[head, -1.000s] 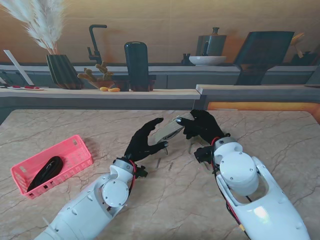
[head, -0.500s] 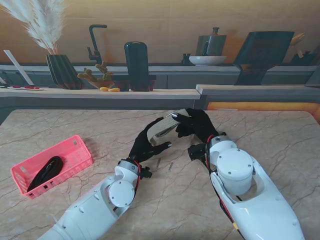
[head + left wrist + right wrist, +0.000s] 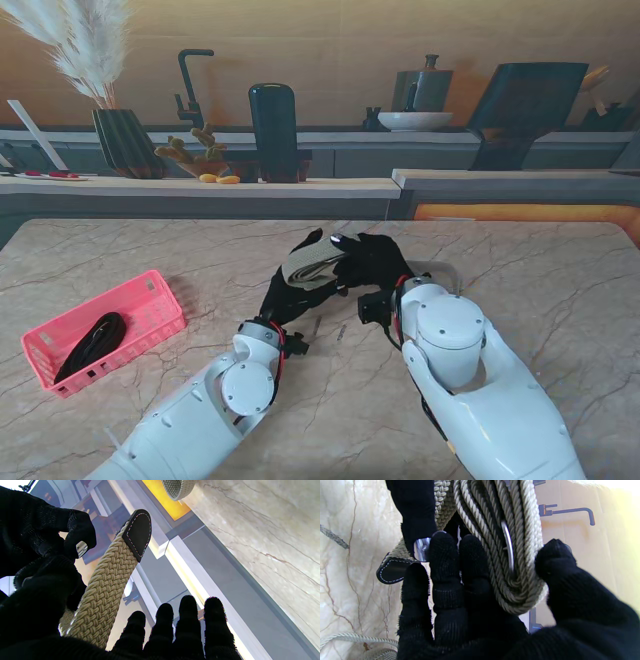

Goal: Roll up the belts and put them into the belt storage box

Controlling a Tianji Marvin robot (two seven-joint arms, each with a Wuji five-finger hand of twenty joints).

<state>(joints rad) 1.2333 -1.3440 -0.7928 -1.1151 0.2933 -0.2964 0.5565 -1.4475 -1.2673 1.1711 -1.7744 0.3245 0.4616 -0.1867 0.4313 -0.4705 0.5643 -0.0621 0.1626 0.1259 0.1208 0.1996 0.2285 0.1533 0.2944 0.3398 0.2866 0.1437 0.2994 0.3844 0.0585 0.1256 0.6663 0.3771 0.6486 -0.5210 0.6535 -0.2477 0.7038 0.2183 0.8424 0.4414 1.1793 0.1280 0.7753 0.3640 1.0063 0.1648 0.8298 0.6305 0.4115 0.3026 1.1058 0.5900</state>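
Belt (image 3: 312,266) between both robot hands

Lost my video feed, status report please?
Left hand open, right hand shut on tan belt, partly rolled, held above table. Pink basket far left, black belt inside. Nothing blocking.

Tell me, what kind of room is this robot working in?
It looks like a kitchen, though possibly a mock-up or printed backdrop. Behind the marble table stand a black faucet, a white bowl and a vase of pampas grass.
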